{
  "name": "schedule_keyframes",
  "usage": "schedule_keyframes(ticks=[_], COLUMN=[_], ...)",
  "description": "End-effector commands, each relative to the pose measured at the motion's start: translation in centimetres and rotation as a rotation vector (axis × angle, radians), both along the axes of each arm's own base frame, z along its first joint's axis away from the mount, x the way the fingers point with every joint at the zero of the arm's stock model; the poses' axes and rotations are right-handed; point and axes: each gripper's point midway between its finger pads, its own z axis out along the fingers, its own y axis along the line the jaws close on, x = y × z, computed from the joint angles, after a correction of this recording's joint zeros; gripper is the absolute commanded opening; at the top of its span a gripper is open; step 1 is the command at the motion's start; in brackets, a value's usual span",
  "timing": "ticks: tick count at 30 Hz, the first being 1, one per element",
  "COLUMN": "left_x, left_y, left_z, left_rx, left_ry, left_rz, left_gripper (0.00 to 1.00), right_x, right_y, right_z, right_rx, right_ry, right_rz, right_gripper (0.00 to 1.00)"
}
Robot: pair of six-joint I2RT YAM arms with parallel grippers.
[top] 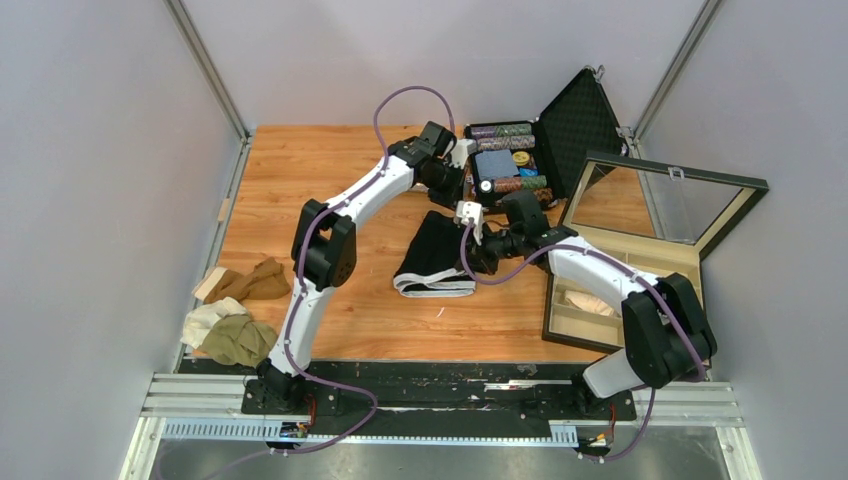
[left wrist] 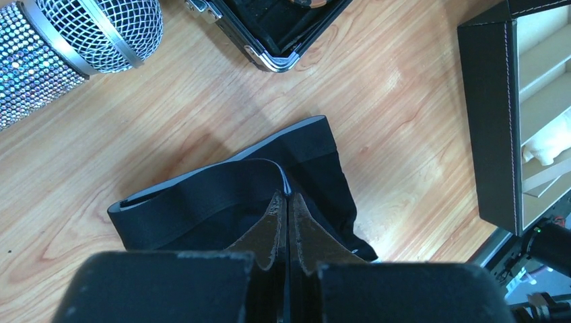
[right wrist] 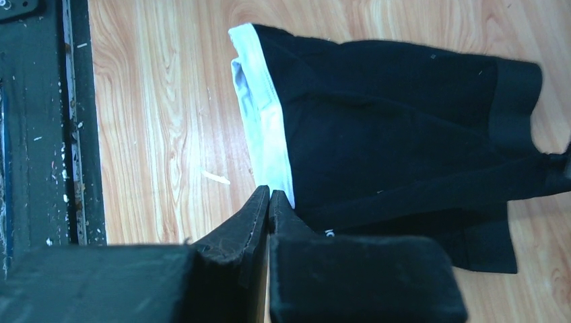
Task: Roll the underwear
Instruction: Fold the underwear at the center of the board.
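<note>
The black underwear point(top: 435, 252) lies on the wood table point(top: 300, 180), its white waistband point(top: 433, 287) toward the near edge. My left gripper point(top: 447, 192) is at its far edge. In the left wrist view the left gripper point(left wrist: 286, 196) is shut, pinching a black hem point(left wrist: 222, 195). My right gripper point(top: 472, 250) is at its right side. In the right wrist view the right gripper point(right wrist: 269, 193) is shut at the end of the waistband point(right wrist: 259, 114), and the cloth point(right wrist: 390, 121) stretches away in folds. Brown point(top: 250, 283), white point(top: 205, 318) and olive point(top: 238, 340) underwear lie at the left edge.
An open black case point(top: 510, 160) with chips stands at the back. A black leather-covered box point(top: 625, 290) with a raised glass lid is at the right, a cream cloth point(top: 590, 303) in one compartment. A glittery microphone point(left wrist: 74, 40) lies near the case.
</note>
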Motion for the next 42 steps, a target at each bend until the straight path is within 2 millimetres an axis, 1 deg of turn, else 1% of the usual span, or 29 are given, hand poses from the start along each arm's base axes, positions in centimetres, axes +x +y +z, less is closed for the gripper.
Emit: schedule_keyframes(ticks=[1, 5, 13, 14, 15, 17, 18, 19, 20, 21, 23, 24, 25, 26, 27, 28, 29, 30, 31, 33, 34, 35, 36, 37, 38, 39, 40, 41, 42], left_x=[0.4, 0.8, 2.2, 2.2, 2.3, 2.3, 2.4, 2.5, 2.6, 2.8, 3.3, 3.8, 4.0, 4.3, 4.4, 4.1, 4.3, 3.7, 3.4, 1.9, 0.4, -0.5, -2.0, -2.8, -4.2, -4.8, -5.9, -6.4, -7.4], left_y=[-1.1, -1.3, -2.3, -2.4, -2.4, -2.4, -2.2, -2.2, -1.9, -1.7, -1.0, -0.2, 0.3, 1.5, 2.1, 3.9, 4.6, 6.4, 7.1, 9.4, 10.0, 10.6, 10.9, 11.1, 11.3, 11.3, 11.7, 11.6, 11.8], left_z=[2.2, 0.9, -0.7, -1.0, -1.1, -1.3, -1.3, -1.0, -0.4, 0.3, 3.2, 5.7, 6.9, 9.8, 10.1, 11.2, 11.8, 11.8, 11.5, 9.5, 7.9, 7.3, 5.5, 5.3, 3.6, 3.4, 2.0, 1.9, 0.9], left_rx=[-0.036, -0.018, 0.011, 0.019, 0.021, 0.026, 0.034, 0.036, 0.044, 0.043, 0.02, -0.01, -0.029, -0.07, -0.08, -0.087, -0.094, -0.077, -0.066, -0.027, -0.017, -0.015, -0.01, -0.013, -0.01, -0.018, -0.005, -0.02, -0.014], left_ry=[-0.062, -0.063, -0.108, -0.109, -0.113, -0.113, -0.117, -0.125, -0.139, -0.154, -0.199, -0.232, -0.249, -0.284, -0.29, -0.302, -0.326, -0.326, -0.321, -0.255, -0.192, -0.155, -0.094, -0.083, -0.031, -0.013, 0.03, 0.043, 0.076], left_rz=[-0.03, -0.023, -0.022, -0.022, -0.022, -0.025, -0.022, -0.02, -0.016, -0.012, 0.001, 0.02, 0.028, 0.045, 0.051, 0.069, 0.081, 0.096, 0.102, 0.115, 0.111, 0.114, 0.097, 0.084, 0.068, 0.066, 0.067, 0.063, 0.061], left_gripper=[0.0, 0.0, 0.0, 0.0, 0.0, 0.07, 0.19, 0.25, 0.34, 0.4, 0.46, 0.48, 0.51, 0.52, 0.56, 0.57, 0.59, 0.6, 0.61, 0.61, 0.6, 0.6, 0.59, 0.59, 0.59, 0.58, 0.58, 0.58, 0.58], right_x=[-1.2, -1.5, -0.4, -0.6, -0.8, -1.2, -1.4, -1.3, -0.9, -0.5, 0.8, 1.6, 2.8, 3.6, 4.9, 6.1, 7.4, 8.6, 9.8, 11.8, 12.8, 13.7, 14.3, 14.8, 15.1, 15.5, 15.9, 16.3, 16.6], right_y=[-0.9, -1.7, -2.3, -2.5, -2.6, -2.7, -2.7, -2.6, -2.6, -2.6, -3.3, -3.8, -4.7, -5.5, -6.3, -7.1, -7.6, -8.0, -8.2, -8.1, -8.0, -8.0, -7.7, -7.2, -6.7, -6.4, -6.2, -6.1, -6.0], right_z=[-2.3, -4.4, -5.9, -6.2, -6.4, -6.4, -6.0, -5.2, -4.1, -2.6, 1.1, 2.9, 4.7, 5.7, 6.6, 6.8, 6.4, 5.8, 5.0, 3.7, 3.1, 2.2, 1.7, 1.4, 1.1, 0.8, 0.2, -0.3, -0.8], right_rx=[-0.044, -0.093, -0.168, -0.18, -0.191, -0.197, -0.197, -0.189, -0.18, -0.163, -0.104, -0.071, -0.04, -0.016, 0.005, 0.014, 0.006, -0.013, -0.028, -0.024, -0.015, -0.013, 0.003, 0.018, 0.029, 0.03, 0.023, 0.018, 0.014], right_ry=[0.048, 0.074, 0.125, 0.134, 0.144, 0.161, 0.172, 0.172, 0.17, 0.167, 0.147, 0.137, 0.124, 0.134, 0.141, 0.157, 0.176, 0.199, 0.23, 0.287, 0.314, 0.35, 0.398, 0.436, 0.464, 0.479, 0.494, 0.508, 0.525], right_rz=[0.007, -0.016, -0.064, -0.059, -0.052, -0.041, -0.037, -0.042, -0.058, -0.08, -0.134, -0.178, -0.235, -0.295, -0.36, -0.416, -0.469, -0.518, -0.561, -0.614, -0.648, -0.683, -0.708, -0.708, -0.701, -0.707, -0.722, -0.739, -0.754], right_gripper=[0.0, 0.0, 0.0, 0.05, 0.12, 0.21, 0.25, 0.29, 0.31, 0.32, 0.33, 0.33, 0.33, 0.36, 0.38, 0.4, 0.42, 0.43, 0.44, 0.45, 0.46, 0.48, 0.49, 0.49, 0.49, 0.49, 0.48, 0.47, 0.46])
